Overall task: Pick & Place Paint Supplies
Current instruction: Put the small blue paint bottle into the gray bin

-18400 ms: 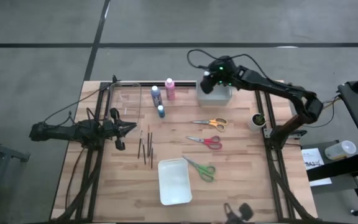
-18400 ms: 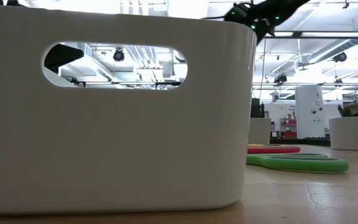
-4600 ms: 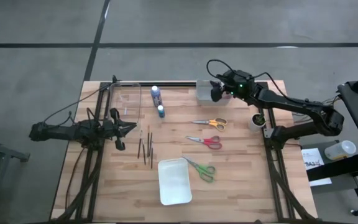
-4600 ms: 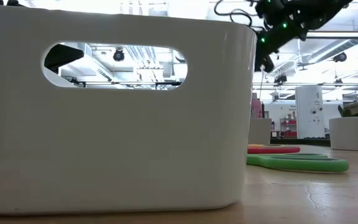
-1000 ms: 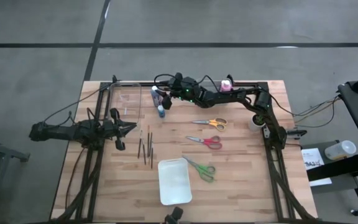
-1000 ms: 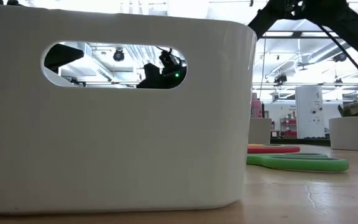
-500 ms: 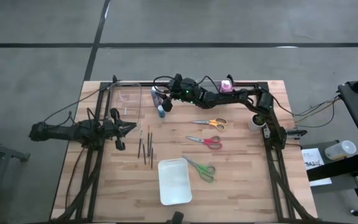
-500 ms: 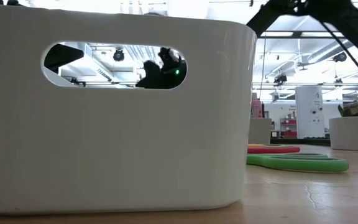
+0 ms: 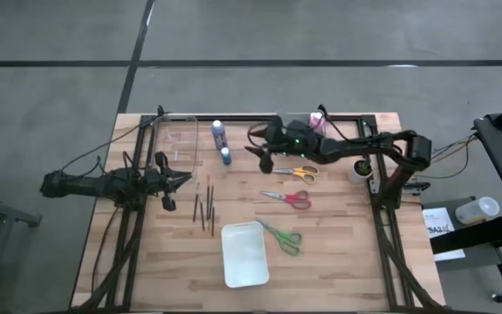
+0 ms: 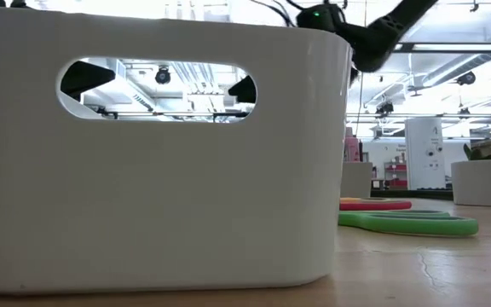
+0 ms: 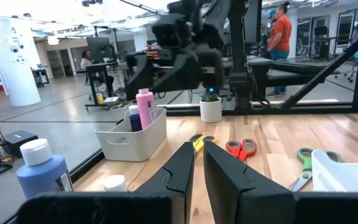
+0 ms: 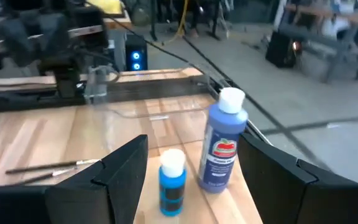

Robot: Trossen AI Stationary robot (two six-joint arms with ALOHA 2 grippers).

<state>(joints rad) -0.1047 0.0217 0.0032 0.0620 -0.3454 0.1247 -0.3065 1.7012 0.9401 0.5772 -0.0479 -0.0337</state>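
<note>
Right gripper (image 9: pixel 253 155) hung over table centre, fingers spread wide, nothing between them, facing tall blue bottle (image 12: pixel 224 142) and short teal bottle (image 12: pixel 172 181) standing just beside each other. Pink bottle (image 11: pixel 145 107) sat in white bin (image 11: pixel 132 138). Left gripper (image 11: pixel 194 171) parked at left edge, fingers nearly closed, empty

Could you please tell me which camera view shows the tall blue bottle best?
The right wrist view: the tall blue bottle stands close and unobstructed. The high view shows it small, the left wrist view shows it with its base hidden behind the gripper, and the low view hides it.
</note>
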